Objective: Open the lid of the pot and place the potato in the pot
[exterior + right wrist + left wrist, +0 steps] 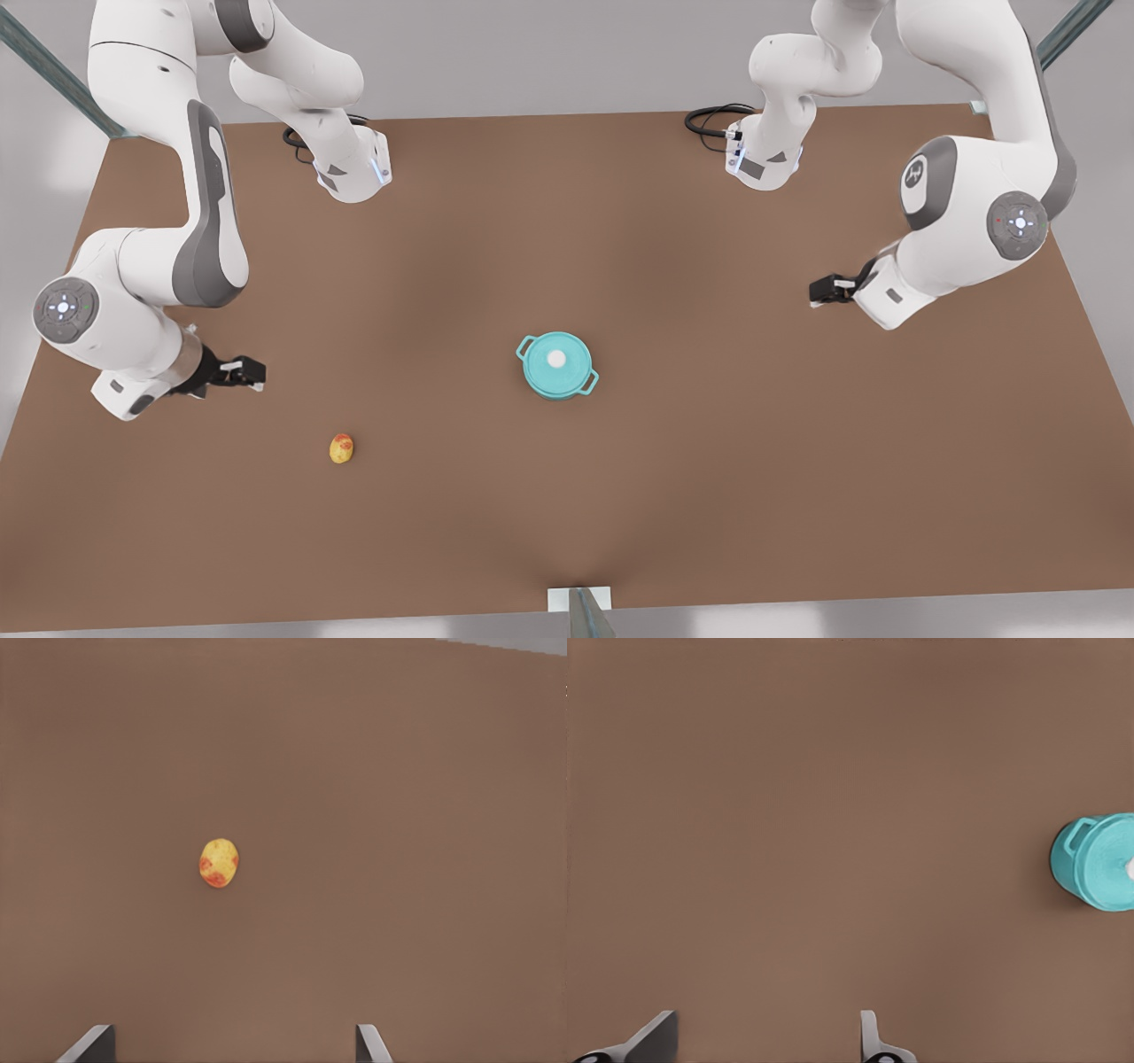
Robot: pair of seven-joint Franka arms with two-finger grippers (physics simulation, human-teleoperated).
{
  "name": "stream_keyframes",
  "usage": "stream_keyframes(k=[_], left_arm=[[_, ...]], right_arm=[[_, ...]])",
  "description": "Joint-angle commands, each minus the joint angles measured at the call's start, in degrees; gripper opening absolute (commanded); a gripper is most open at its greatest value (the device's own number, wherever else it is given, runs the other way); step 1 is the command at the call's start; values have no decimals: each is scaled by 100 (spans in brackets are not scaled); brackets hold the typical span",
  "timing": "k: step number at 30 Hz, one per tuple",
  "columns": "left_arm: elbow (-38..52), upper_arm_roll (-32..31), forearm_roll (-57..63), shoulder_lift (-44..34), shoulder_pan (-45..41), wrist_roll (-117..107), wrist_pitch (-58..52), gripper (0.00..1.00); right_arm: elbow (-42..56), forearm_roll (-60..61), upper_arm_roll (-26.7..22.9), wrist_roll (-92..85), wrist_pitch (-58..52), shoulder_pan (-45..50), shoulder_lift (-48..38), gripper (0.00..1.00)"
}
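At the front view's left, your right gripper (252, 372) hangs above the brown table (709, 496), fingers spread, holding nothing; the potato (342, 448) lies near it on the tabletop. Mid-table sits the teal pot (558, 377), its lid (556, 361) on top. On the front view's right, your left gripper (819, 291) hovers well apart, fingers spread and empty.

Brown table (709, 496) carries lidded pot (557, 365) and potato (341, 448).
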Motion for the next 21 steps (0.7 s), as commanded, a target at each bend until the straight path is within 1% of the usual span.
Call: stream_keyframes(k=[1,3,4,5,6,7,8,9,10,11,12,14,15,16,17,18,19,20,21], left_arm=[[-4,-5,-29,6,14,-159,400,100],[118,-57,-47,50,6,-168,400,100],[180,-250,14,164,-38,-185,400,100],[320,-724,-29,322,-283,-404,452,100],[1259,-1304,-29,954,-477,-1589,365,100],[2218,-1973,120,1684,-679,-2917,189,100],[2553,-2000,673,2054,-1329,-3779,224,100],[2589,-2000,1104,2300,-1874,-4403,347,100],[2702,-2000,1465,2669,-2393,-5501,953,100],[3079,-1974,1596,3098,-2770,-6107,1024,100],[3712,-1947,2063,3696,-3219,-6846,989,100],[3731,-1956,2072,3786,-3246,-6944,1006,100],[3679,-1956,2080,3821,-3237,-6979,1015,100],[3661,-1947,2098,3917,-3238,-7041,1050,100],[3661,-1947,2098,3953,-3246,-7093,1216,100],[3670,-1947,2150,4146,-3246,-7331,1770,100],[3670,-1921,2493,4278,-3229,-7305,2192,100],[3678,-1772,2555,4357,-3229,-7156,2544,100],[3661,-1754,2573,4357,-3229,-7094,2536,100]], right_arm=[[6,4,5,-511,377,1,0,100],[6,4,5,-511,377,1,-8,100],[6,4,5,-511,377,1,0,100],[6,4,5,-468,377,71,0,100],[6,4,5,-345,377,97,27,100],[6,4,5,85,386,422,36,100],[14,4,5,648,421,730,88,100],[85,4,5,842,412,923,132,100],[146,13,5,1026,412,1117,185,100],[155,-5,5,1324,412,1161,237,100],[190,4,5,1458,412,1258,290,100],[304,4,-13,1405,439,1240,343,100],[682,13,-13,1475,439,1249,650,100],[858,22,-13,1685,439,1249,808,96],[972,13,-13,1948,439,1249,1001,98],[990,22,-48,2310,439,1231,1266,99],[981,22,-48,2530,439,1231,1389,99],[981,57,-48,2547,439,1231,1442,99],[981,13,-48,2512,456,1231,1521,100]])
